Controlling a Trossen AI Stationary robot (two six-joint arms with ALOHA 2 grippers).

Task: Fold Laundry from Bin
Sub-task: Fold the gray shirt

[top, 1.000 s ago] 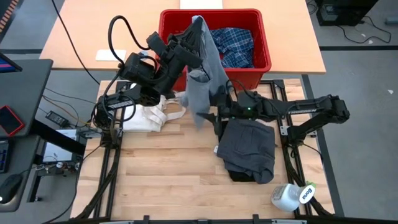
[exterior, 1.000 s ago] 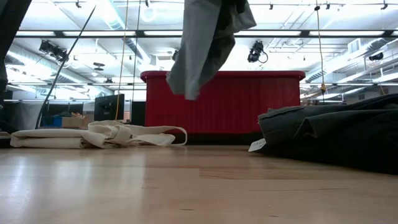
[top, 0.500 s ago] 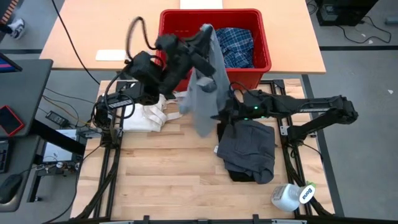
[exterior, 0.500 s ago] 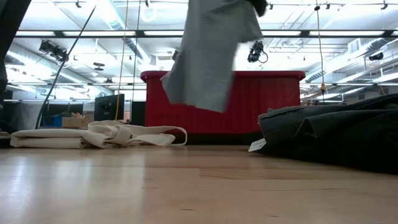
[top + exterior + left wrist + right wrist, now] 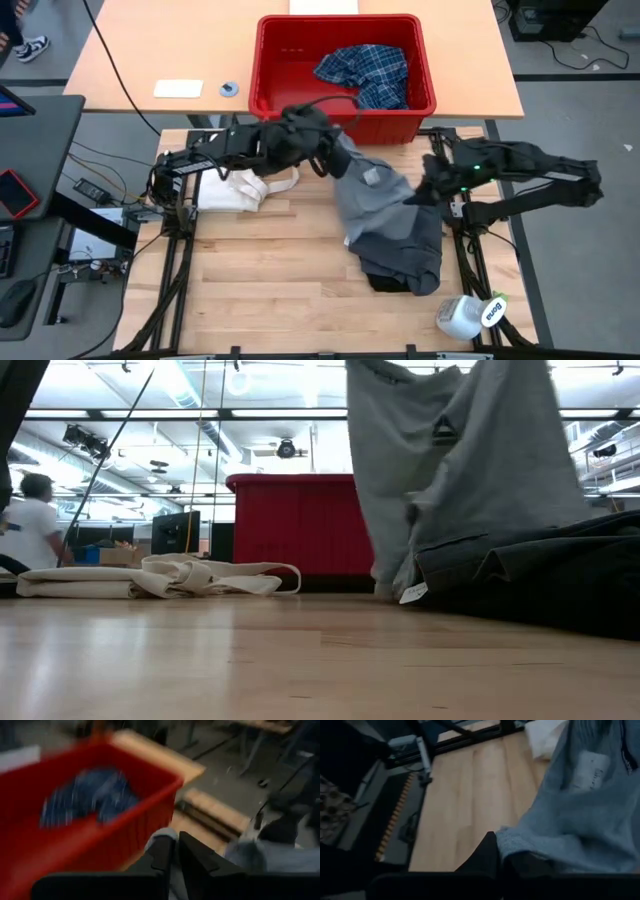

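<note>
High: light grey garment (image 5: 375, 195) stretched L–R betw. left gripper (image 5: 330, 160) and right gripper (image 5: 428, 190), draped over dark grey pile (image 5: 400, 250); bin (image 5: 345, 110) behind, plaid shirt (image 5: 365, 70) inside.
Low: soft grey cloth hung before bin; wood tabletop (image 5: 250, 660) bare in front.
L wrist: fingers (image 5: 192, 855) nearly closed, cloth edge pinched.
R wrist: fingers (image 5: 485, 852) closed on knit hem.

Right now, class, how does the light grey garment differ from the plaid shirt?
The light grey garment is plain, stretched between both tools above the table; the plaid shirt is blue-and-white checked and lies crumpled in the red bin. The grey one is held; the plaid one is untouched. Both are soft and unfolded.
</note>
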